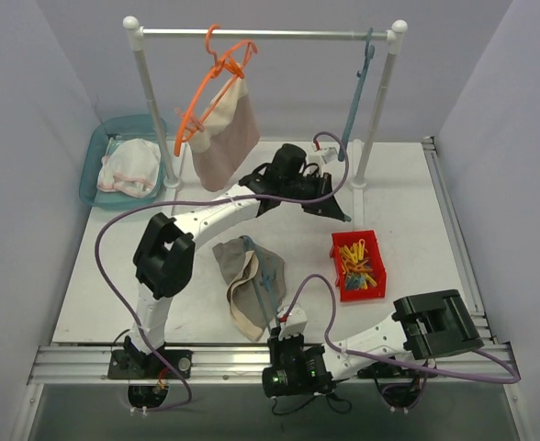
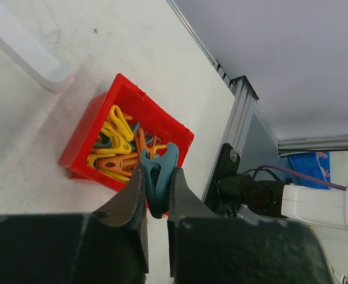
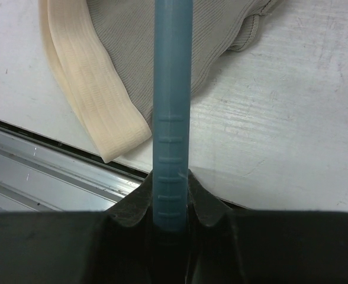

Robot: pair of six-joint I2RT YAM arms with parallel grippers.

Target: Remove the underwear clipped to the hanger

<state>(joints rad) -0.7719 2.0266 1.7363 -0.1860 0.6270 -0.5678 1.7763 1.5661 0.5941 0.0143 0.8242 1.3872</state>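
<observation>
Taupe-beige underwear [image 1: 242, 285] lies crumpled on the table with a blue hanger [image 1: 268, 280] across it. My right gripper [image 1: 282, 319] is shut on the hanger's bar [image 3: 171, 118] at the table's near edge, and the underwear [image 3: 209, 35] lies just beyond the gripper [image 3: 171, 177]. My left gripper [image 1: 342, 217] is shut on a teal clothespin [image 2: 159, 177] above the red bin [image 2: 85, 133]. Dusty pink underwear [image 1: 226, 133] hangs clipped to an orange hanger [image 1: 217, 78] on the rack. White underwear with pink trim [image 1: 129, 167] lies in the blue basket [image 1: 100, 142].
The red bin [image 1: 376, 250] at the right holds several yellow and orange clothespins [image 1: 355, 262]. A second blue hanger [image 1: 357, 92] hangs at the right end of the white rack rail [image 1: 288, 34]. The rack's posts stand at the back of the table.
</observation>
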